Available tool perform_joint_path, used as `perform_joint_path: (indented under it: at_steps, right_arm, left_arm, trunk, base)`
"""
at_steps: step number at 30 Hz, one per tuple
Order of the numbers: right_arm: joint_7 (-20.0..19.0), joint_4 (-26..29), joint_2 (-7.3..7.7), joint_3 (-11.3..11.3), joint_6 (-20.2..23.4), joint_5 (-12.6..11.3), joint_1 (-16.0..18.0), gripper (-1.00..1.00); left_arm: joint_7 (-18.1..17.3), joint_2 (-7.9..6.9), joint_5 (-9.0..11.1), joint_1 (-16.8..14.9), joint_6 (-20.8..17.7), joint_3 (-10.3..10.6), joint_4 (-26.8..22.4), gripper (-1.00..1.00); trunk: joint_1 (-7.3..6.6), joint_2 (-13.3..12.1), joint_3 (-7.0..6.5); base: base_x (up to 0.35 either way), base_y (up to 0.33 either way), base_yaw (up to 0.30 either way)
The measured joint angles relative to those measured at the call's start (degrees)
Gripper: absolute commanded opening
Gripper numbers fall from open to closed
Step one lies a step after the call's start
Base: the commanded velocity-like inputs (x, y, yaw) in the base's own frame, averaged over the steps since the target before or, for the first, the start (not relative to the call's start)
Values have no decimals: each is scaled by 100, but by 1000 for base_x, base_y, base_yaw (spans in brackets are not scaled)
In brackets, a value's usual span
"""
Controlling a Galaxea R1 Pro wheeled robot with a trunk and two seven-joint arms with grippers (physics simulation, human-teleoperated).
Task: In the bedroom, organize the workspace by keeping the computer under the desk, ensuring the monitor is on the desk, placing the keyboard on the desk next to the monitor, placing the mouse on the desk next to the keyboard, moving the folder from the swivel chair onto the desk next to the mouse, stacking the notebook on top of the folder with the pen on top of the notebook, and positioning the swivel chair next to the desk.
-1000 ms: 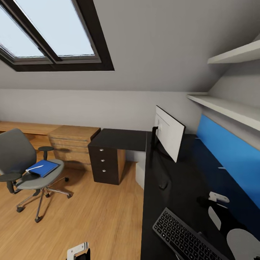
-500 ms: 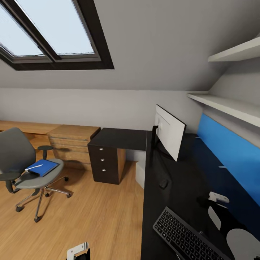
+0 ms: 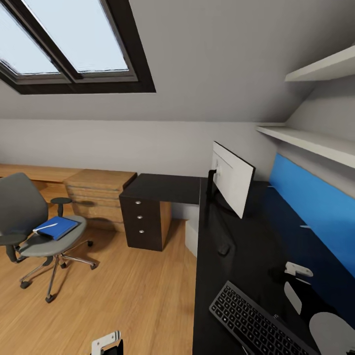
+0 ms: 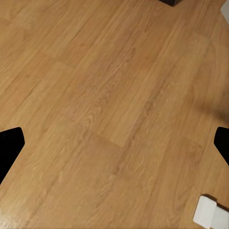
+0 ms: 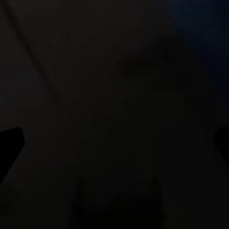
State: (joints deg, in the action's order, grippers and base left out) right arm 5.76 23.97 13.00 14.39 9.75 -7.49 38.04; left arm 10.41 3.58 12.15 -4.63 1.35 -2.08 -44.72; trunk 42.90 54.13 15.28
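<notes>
Fingers (image 4: 10,143) of the left gripper (image 4: 114,143) spread wide over bare floor (image 4: 109,95); right gripper's (image 5: 114,143) too, above the black desk (image 3: 236,231). Keyboard (image 3: 259,323), mouse (image 3: 223,249), monitor (image 3: 231,178) on it. Folder (image 3: 56,228) on the chair (image 3: 34,229). View has barely changed.

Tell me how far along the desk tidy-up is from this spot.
Done: the monitor, keyboard and mouse all sit on the desk, though the mouse lies nearer the monitor than the keyboard. In hand: nothing; the left end effector hangs open over bare floor. Left: the folder, with the pen on it, is on the swivel chair, which stands away from the desk.
</notes>
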Motion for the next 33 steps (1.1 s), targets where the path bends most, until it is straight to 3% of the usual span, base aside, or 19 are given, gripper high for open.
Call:
perform_joint_path:
  at_steps: [33]
  right_arm:
    - [69,-22,0,-24,16,23,0,100]
  left_arm:
    - [0,-3,0,0,16,0,-19,100]
  trunk:
    - [725,1325,593]
  base:
    - [0,0,0]
